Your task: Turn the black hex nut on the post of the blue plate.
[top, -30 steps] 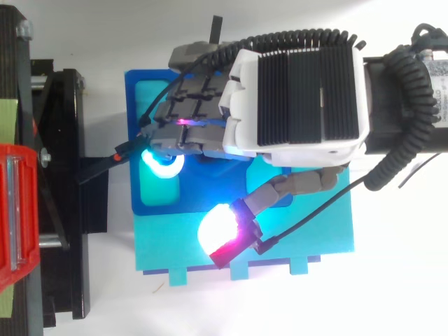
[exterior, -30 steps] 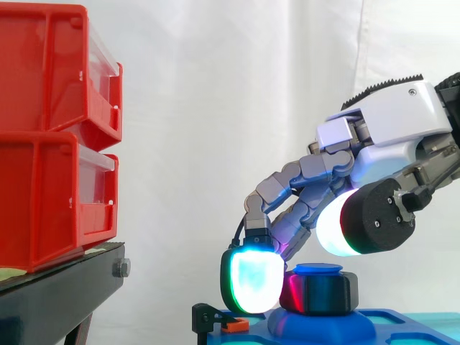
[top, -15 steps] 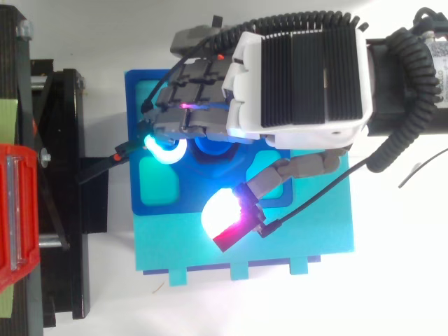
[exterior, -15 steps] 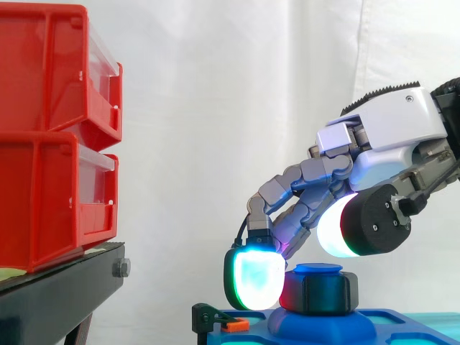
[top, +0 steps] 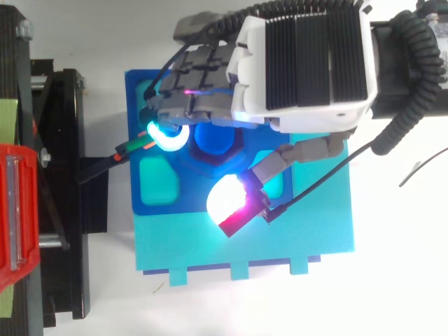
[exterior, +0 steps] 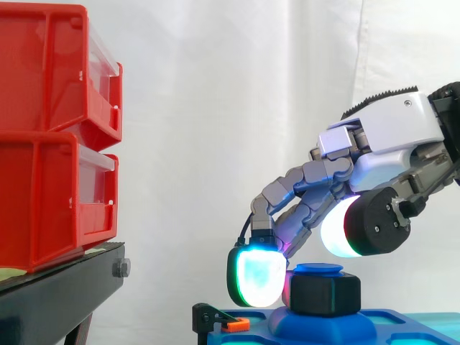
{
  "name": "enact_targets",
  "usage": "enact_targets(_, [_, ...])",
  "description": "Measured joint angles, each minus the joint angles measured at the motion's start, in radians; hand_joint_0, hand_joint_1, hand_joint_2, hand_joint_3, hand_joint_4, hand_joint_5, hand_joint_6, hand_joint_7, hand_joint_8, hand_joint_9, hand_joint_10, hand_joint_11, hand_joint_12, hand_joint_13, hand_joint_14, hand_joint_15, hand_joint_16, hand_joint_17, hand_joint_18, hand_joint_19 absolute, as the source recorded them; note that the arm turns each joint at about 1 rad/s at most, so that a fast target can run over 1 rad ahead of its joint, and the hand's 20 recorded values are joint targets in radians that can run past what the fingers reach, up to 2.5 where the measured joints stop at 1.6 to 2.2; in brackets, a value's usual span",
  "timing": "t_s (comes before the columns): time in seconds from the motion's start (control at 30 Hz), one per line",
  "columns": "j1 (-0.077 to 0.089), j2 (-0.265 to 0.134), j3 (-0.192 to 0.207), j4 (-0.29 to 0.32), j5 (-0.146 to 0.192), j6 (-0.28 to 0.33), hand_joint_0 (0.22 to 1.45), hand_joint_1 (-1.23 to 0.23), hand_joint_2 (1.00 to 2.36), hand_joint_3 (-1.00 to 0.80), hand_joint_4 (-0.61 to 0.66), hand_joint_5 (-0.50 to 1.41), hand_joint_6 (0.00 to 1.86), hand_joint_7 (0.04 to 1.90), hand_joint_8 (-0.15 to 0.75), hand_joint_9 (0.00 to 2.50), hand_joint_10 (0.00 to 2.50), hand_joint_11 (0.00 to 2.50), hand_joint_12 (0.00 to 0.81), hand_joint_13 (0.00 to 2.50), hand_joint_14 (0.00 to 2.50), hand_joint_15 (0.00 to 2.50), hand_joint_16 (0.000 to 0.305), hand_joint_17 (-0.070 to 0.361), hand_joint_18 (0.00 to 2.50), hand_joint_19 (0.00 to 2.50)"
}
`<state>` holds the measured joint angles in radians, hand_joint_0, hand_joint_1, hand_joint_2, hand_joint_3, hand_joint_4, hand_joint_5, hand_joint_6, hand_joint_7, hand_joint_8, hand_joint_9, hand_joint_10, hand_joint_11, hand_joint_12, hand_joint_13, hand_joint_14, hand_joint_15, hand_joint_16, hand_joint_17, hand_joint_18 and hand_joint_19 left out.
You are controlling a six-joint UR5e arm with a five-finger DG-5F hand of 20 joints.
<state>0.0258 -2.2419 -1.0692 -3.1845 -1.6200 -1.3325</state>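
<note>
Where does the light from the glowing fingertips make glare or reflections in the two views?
Top view: the thumb pad burns out to white with a magenta rim, and a cyan pad throws light on the blue plate beside it. Side view: the nearest pad glows white-cyan, and a red glow shows at the left edge of the black hex nut.

No writing, number or sign can be read (not on the red bins (exterior: pixel 43 194), nor the blue plate (top: pixel 134 196)).

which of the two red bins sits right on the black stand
The lower red bin: its base rests on the black stand, while the upper red bin is stacked on top of it.
</note>
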Motion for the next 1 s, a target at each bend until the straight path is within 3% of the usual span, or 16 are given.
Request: enact_targets(1.0, [-0.075,0.0,0.0,-0.003,-0.095,-0.029,0.5,-0.33,1.0,-0.5,0.25,-0.16,0.5,0.88,0.254,0.55,0.0,0.1,0.365,0.51,0.01,0.2,0.051,0.115,0.4,0.37])
